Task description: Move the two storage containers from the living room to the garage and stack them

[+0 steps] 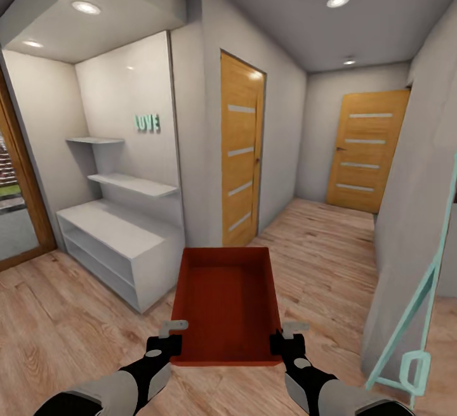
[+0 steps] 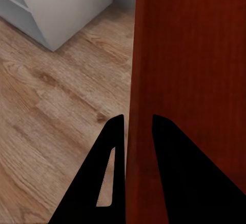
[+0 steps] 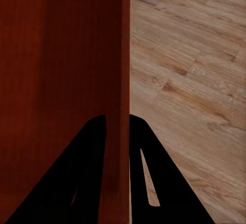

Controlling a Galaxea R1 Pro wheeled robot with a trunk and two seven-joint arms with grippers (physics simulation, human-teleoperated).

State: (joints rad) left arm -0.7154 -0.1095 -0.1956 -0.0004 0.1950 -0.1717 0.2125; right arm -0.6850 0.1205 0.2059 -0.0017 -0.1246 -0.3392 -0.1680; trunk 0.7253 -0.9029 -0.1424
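Container: we carry one orange-red storage container [image 1: 225, 305] in front of us, lifted off the wood plank floor [image 1: 70, 333], its open top up and nothing inside
Left gripper [image 1: 166, 338]: its jaws are nearly closed, pinching the container's left wall at the near corner; in the left wrist view one finger [image 2: 102, 178] lies outside the red wall [image 2: 184, 80] and the other inside
Right gripper [image 1: 287, 337]: its jaws clamp the right wall at the near corner, one finger [image 3: 148, 178] on each face of the wall [image 3: 61, 70]
Surroundings: a hallway, with a white shelf unit [image 1: 117, 238] far left, a wooden door [image 1: 241, 149] ahead, a second wooden door [image 1: 365, 149] at the far end, and a pale green frame [image 1: 416, 314] near right
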